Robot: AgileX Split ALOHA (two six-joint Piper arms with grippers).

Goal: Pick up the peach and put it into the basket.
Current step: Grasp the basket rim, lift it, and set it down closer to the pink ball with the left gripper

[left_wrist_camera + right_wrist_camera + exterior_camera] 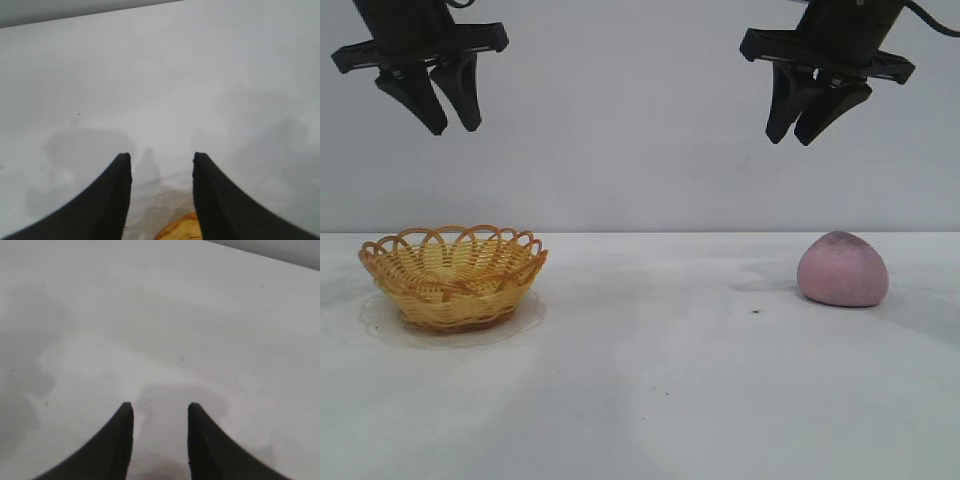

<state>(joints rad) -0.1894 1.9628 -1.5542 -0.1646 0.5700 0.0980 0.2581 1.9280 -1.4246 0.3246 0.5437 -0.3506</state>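
Note:
The pink-mauve peach (pixel 843 270) lies on the white table at the right. The yellow wicker basket (pixel 453 274) with an orange looped rim stands at the left and holds nothing. My right gripper (pixel 804 134) hangs high above the table, a little left of the peach, open and empty. My left gripper (pixel 453 126) hangs high above the basket, open and empty. In the left wrist view the gripper (pixel 162 159) is open, with a bit of the basket rim (pixel 177 231) below it. In the right wrist view the gripper (pixel 160 407) is open, with a pink edge of the peach (pixel 159 474) between its fingers.
The white table (pixel 650 380) runs across the whole view, with a plain grey wall behind. A small dark speck (pixel 757 311) lies on the table left of the peach.

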